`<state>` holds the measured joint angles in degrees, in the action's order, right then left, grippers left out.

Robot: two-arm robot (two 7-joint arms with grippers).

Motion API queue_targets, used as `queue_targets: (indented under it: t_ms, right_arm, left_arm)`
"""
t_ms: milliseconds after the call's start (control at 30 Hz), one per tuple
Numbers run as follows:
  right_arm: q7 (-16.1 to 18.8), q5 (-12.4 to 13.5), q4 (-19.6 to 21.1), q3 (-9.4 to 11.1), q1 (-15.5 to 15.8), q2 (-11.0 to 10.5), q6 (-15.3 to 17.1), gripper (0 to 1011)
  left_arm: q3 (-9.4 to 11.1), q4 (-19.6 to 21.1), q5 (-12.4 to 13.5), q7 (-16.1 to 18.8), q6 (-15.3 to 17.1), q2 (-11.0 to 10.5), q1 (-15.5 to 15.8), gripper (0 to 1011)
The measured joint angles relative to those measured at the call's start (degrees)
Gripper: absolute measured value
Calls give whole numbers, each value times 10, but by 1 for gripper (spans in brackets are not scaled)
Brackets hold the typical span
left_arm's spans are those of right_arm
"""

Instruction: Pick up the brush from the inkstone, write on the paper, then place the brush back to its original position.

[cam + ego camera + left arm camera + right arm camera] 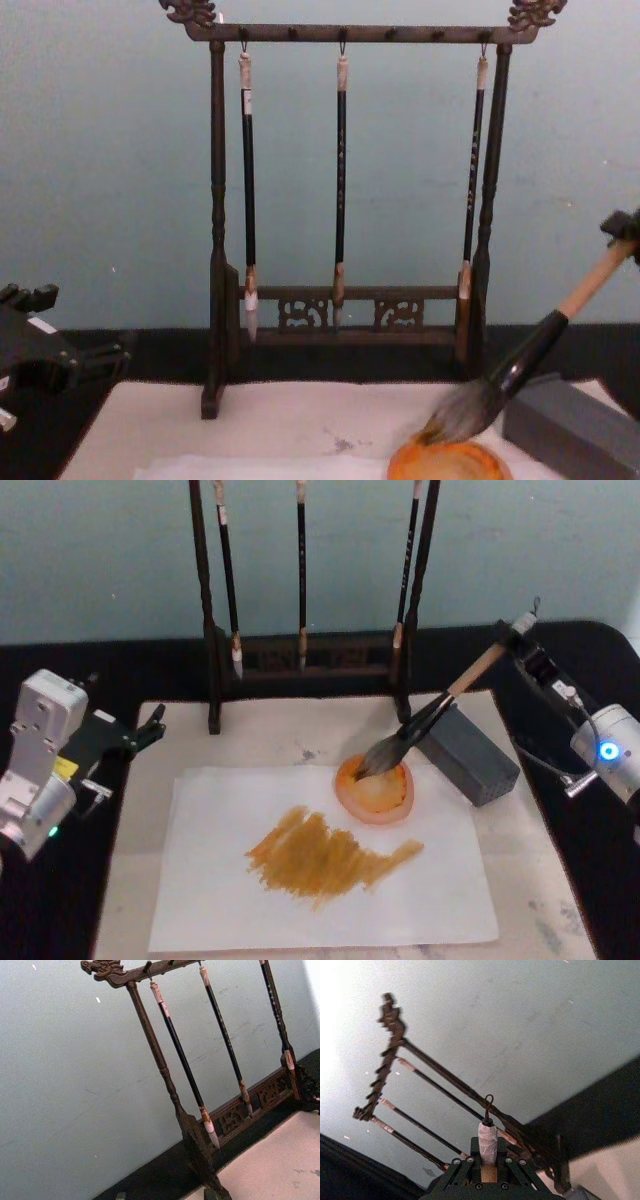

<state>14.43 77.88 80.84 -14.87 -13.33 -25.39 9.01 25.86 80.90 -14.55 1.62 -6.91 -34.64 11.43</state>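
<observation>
At right rear of the table: right gripper (512, 640), raised, arm reaching in from the right edge. Jaws closed narrow on the brush (432, 712) just below its white end cap, with the cap's loop protruding beyond the gripper. Brush tilted: handle up and to the right, bristles down and to the left, tip resting in the inkstone (350, 802). Inkstone seated on the far edge of the paper (220, 910), toward its right end, just beside the grey block (470, 752). On the paper, near the inkstone: orange-brown stroke patch (325, 855).

At the left edge of the cream mat (545, 890): left gripper (150, 725), parked, apart from all task items; jaws fully open.

Yellow label (65, 768) on the left arm: unreadable. Markings on the shafts of the slim hanging brushes (340, 170): unreadable.
</observation>
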Motion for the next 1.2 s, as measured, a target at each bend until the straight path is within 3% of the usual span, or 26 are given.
queue_targets:
  t_ms: [267, 567, 767, 1200]
  right_arm:
    - [6, 74, -55, 12, -6, 22, 27, 184]
    - [9, 123, -106, 11, -18, 39, 44, 184]
    - [6, 135, -133, 2, -30, 42, 47, 184]
    - [-5, 133, -166, -22, -52, 33, 29, 184]
  left_arm:
    - [0, 0, 0, 0, 0, 0, 0, 1010]
    - [0, 0, 0, 0, 0, 0, 0, 1010]
    - [0, 0, 0, 0, 0, 0, 0, 1010]
    - [0, 0, 0, 0, 0, 0, 0, 1010]
